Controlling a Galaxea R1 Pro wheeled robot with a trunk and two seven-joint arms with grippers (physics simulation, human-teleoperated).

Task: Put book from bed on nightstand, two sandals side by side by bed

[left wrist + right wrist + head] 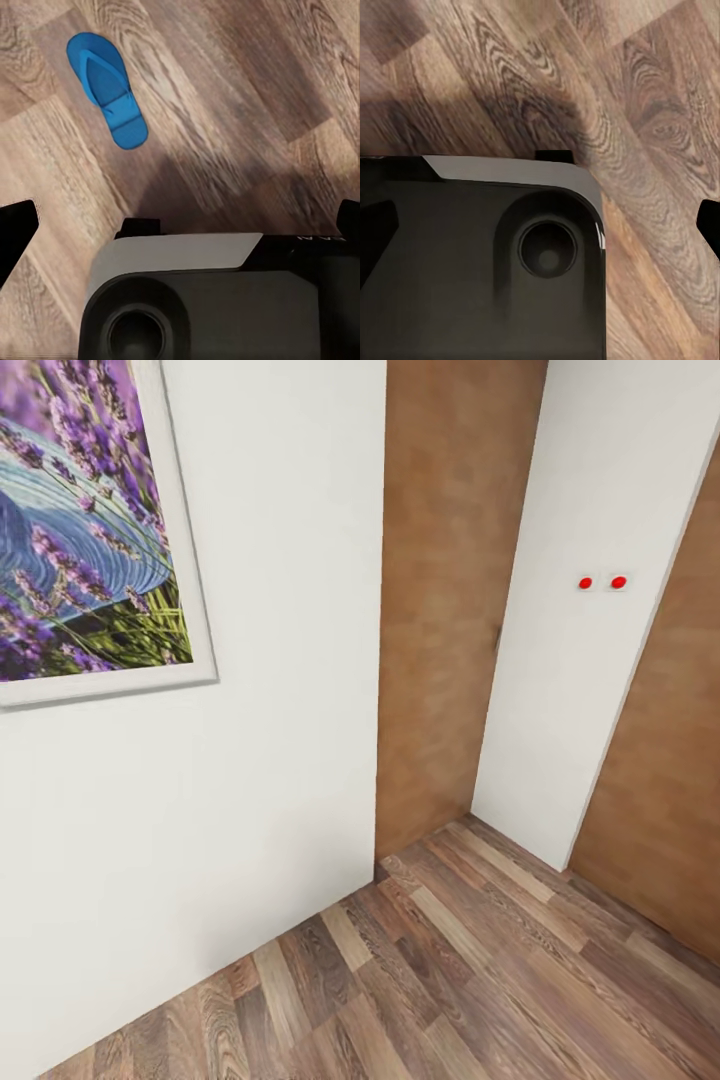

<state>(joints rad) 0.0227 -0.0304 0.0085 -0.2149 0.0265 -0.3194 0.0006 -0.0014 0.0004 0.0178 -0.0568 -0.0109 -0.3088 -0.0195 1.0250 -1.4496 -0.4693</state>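
One blue sandal [106, 88] on plank floor [247, 90], two red wall dots [602, 582]

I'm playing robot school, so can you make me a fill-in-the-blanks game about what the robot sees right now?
1. The sandal lying on the wood floor is the colour ____.
2. The framed picture on the white wall shows purple ____.
3. The narrow wall panel between the brown doors carries two small ____ dots.
4. The number of sandals seen from the left wrist is ____.

Missing words: blue; flowers; red; one
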